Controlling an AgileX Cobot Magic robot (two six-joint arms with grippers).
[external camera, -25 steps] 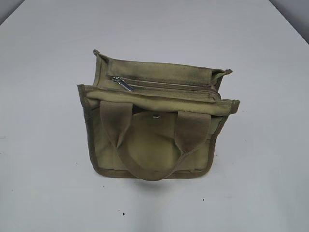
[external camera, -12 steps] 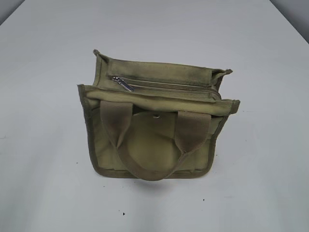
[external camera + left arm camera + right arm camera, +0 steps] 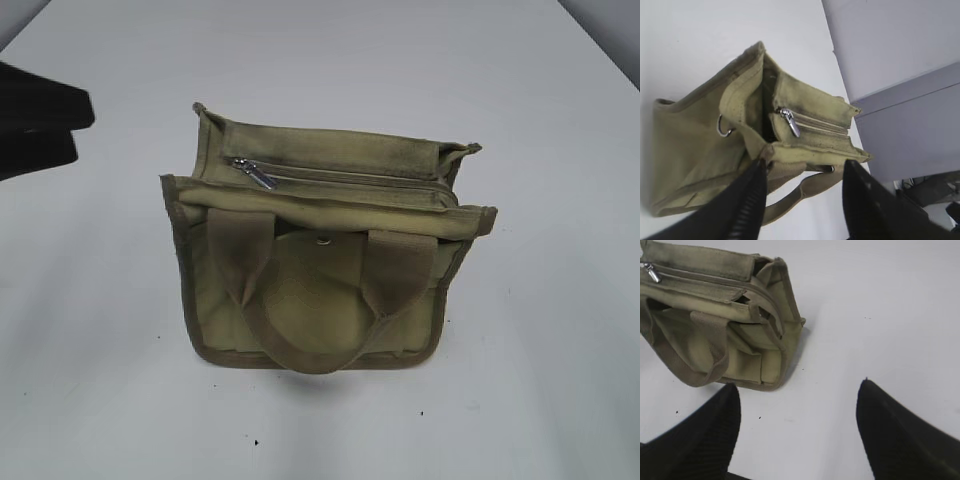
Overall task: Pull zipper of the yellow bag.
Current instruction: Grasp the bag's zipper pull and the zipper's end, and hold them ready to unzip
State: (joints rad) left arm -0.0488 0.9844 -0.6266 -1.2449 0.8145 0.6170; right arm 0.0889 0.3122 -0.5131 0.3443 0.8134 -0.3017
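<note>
The yellow bag (image 3: 320, 270), an olive-khaki canvas tote with two webbing handles and a snap on its front flap, stands in the middle of the white table. Its silver zipper pull (image 3: 255, 174) lies at the left end of the zipper line on top. The bag (image 3: 700, 150) and the pull (image 3: 790, 121) also show in the left wrist view. My left gripper (image 3: 802, 200) is open and empty, just short of the bag's left end; its dark tip (image 3: 40, 125) enters the exterior view at the left edge. My right gripper (image 3: 797, 427) is open and empty over bare table, right of the bag (image 3: 715, 325).
The white table (image 3: 540, 380) surrounds the bag on all sides. A grey wall or panel (image 3: 900, 65) stands beyond the table's far edge in the left wrist view. A metal ring (image 3: 724, 131) hangs at the bag's left end.
My left gripper has come into the exterior view at the left edge. The bag and its zipper pull have not moved.
</note>
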